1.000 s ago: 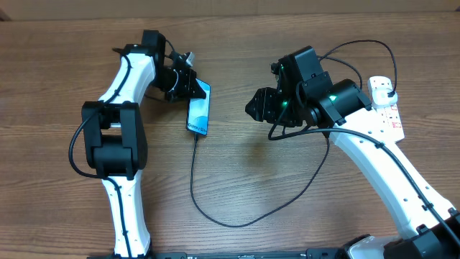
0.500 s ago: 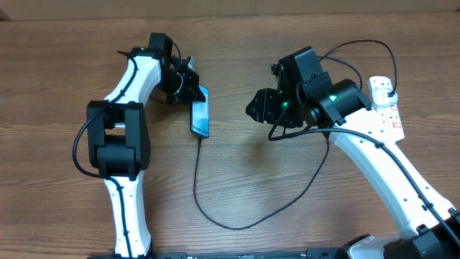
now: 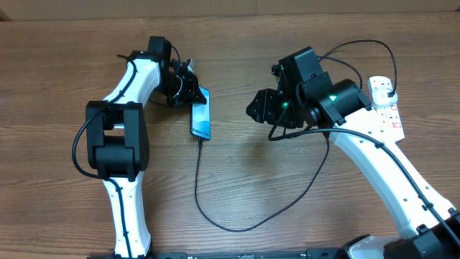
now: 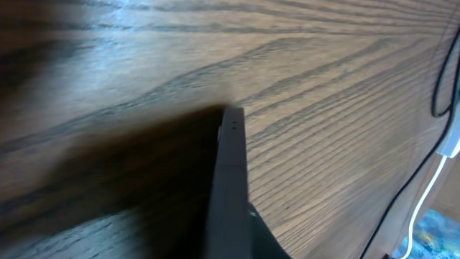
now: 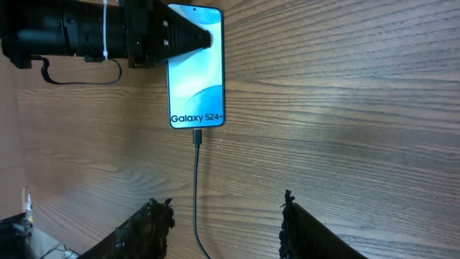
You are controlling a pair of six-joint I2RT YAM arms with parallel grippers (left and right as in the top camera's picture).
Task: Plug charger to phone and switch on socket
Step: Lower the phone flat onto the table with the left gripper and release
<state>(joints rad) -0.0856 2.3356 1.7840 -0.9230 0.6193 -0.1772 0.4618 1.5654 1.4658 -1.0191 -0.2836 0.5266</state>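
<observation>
left claw [image 3: 188, 89]: closed on far end of phone [image 3: 201, 119]; one finger [image 5: 188, 37] is seen across the screen, the other is hidden behind it.
phone: left of centre over tabletop [image 3: 57, 57], tipped on a long edge, screen turned right; judged to be held so the port end is steadied.
charger [image 3: 198, 180]: connector tip [image 5: 196, 137] is seated in phone's near end; slack is looped near, then run right.
right claw [image 5: 226, 223]: open, empty, well apart from phone.
socket [image 3: 386, 108]: far right, beside right arm [image 3: 388, 158]; switch state cannot be read.
step: plugging is judged done; switch not yet pressed.
</observation>
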